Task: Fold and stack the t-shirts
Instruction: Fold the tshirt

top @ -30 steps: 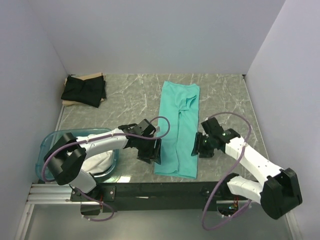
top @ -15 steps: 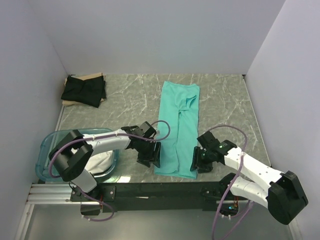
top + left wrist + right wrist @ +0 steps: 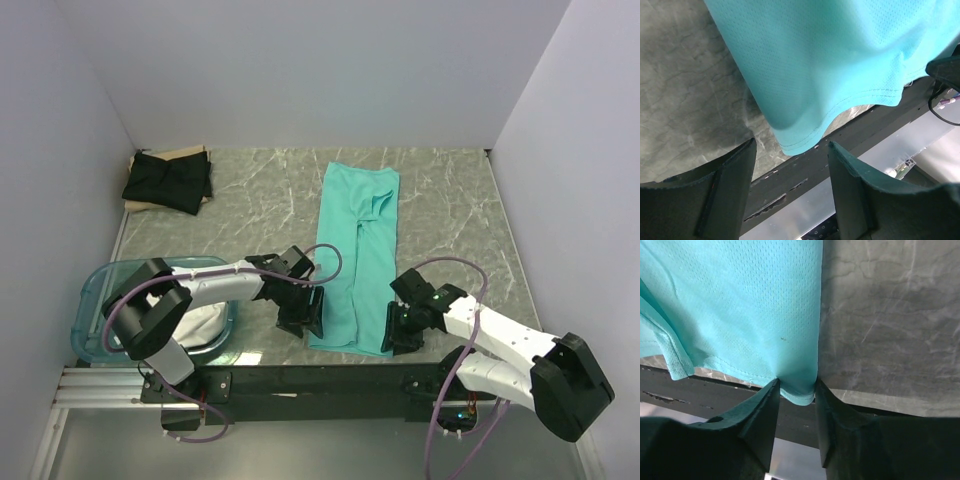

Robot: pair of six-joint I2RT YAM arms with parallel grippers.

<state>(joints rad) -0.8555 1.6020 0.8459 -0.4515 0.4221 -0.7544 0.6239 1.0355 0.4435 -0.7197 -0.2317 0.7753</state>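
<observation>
Right wrist view: the right gripper [image 3: 796, 386] has its two fingers [image 3: 762, 412] drawn close together on the near right corner of the mint-teal t-shirt [image 3: 740, 305], and the hem corner is squeezed in the narrow gap between them. The corner lies at the near edge of the table [image 3: 880, 325], and the black rail [image 3: 715, 390] runs just below it.

In the left wrist view the left gripper [image 3: 791, 145] is spread wide. Its fingers [image 3: 727, 185] stand either side of the shirt's near left corner, without closing on it. That corner curls slightly off the marble surface.

From the top external view, both grippers sit at the near end of the mint-teal shirt, left gripper on its left edge and right gripper on its right. The shirt is folded lengthwise into a long strip running near to far down the middle of the table. A black t-shirt [image 3: 167, 180] lies folded in the far left corner on a folded tan t-shirt [image 3: 186, 151]. At near left, a blue tub [image 3: 98, 282] holds white cloth [image 3: 200, 320].
</observation>
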